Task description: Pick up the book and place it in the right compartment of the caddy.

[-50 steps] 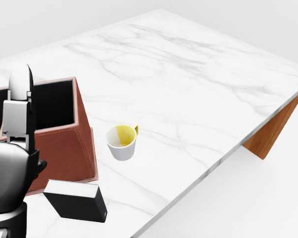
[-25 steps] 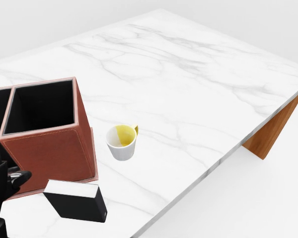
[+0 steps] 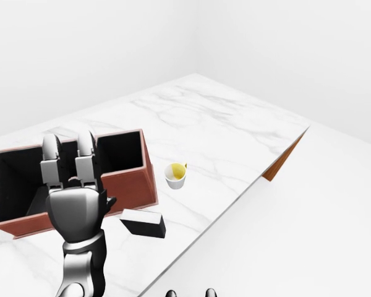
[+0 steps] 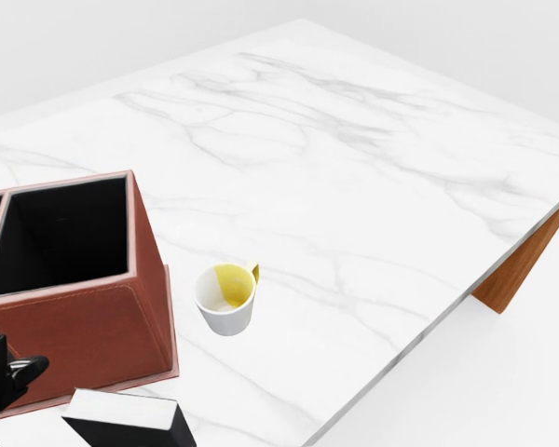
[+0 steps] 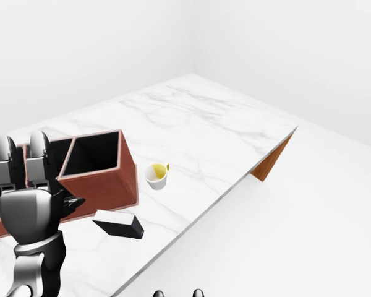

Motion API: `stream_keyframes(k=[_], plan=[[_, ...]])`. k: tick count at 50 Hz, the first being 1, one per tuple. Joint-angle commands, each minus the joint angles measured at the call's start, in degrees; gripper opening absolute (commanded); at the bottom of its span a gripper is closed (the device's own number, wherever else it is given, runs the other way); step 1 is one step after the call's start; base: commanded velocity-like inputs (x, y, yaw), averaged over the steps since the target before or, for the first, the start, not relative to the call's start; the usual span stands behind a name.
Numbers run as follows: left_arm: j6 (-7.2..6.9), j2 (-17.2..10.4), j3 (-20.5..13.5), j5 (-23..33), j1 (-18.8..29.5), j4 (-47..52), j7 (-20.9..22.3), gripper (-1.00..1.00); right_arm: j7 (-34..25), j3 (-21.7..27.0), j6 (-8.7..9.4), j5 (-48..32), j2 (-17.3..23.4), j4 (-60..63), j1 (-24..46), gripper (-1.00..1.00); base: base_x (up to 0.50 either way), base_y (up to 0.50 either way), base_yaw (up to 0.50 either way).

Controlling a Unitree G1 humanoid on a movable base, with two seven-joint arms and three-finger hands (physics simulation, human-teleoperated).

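Observation:
The book (image 3: 145, 223), black with a white upper face, lies flat on the marble table just below the lower right corner of the brown caddy (image 3: 149, 180). The caddy's right compartment (image 4: 70, 233) is dark inside and shows nothing in it. My left hand (image 3: 68, 145) is raised to the left of the book, in front of the caddy, with its fingers (image 3: 85, 151) pointing up, spread and holding nothing. In the head view only a black sliver of the left hand (image 4: 2, 372) shows at the left edge. Of my right hand only the fingertips show, at the bottom edge of the eye views.
A white cup (image 4: 225, 298) with a yellow inside stands right of the caddy. The marble table (image 4: 354, 168) stretches up and to the right; its edge runs diagonally, with a wooden leg (image 4: 522, 265) under the right corner.
The left hand has slipped out of the head view toward the left edge. The whole head picture has shifted downward, so the camera moved; book, cup and caddy keep their places on the table.

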State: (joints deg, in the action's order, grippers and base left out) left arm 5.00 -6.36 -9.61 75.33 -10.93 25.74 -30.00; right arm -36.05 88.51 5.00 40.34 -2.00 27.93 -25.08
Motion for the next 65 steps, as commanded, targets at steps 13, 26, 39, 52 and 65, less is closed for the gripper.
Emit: stream_keyframes(k=[13,26,39,52,65], plan=[[0.0,-0.84,0.37,4.32,-6.57,-6.28,0.0,1.0,-0.94,-0.53,0.0,-1.09,-0.56,-0.23,-0.08,1.0,0.0,0.0,0.0],[0.0,-2.25,-0.1,4.76,-7.49,-9.85,0.0,1.0,-1.11,0.1,0.0,0.07,-0.46,0.29,-0.33,1.0,0.0,0.0,0.0],[0.0,-2.43,-1.18,5.46,-7.95,-12.57,0.0,1.0,-1.32,-0.04,0.0,-0.11,-0.33,-0.47,-0.13,1.0,0.0,0.0,0.0],[0.0,-2.95,-0.06,7.27,-9.5,-13.56,0.0,1.0,-1.37,-0.45,0.0,-0.51,-0.62,-0.22,-0.22,1.0,0.0,0.0,0.0],[0.0,-4.27,2.62,11.83,-10.02,-15.67,0.0,1.0,-1.41,-0.31,0.0,-0.49,-0.67,-0.08,-0.41,1.0,0.0,0.0,0.0]])
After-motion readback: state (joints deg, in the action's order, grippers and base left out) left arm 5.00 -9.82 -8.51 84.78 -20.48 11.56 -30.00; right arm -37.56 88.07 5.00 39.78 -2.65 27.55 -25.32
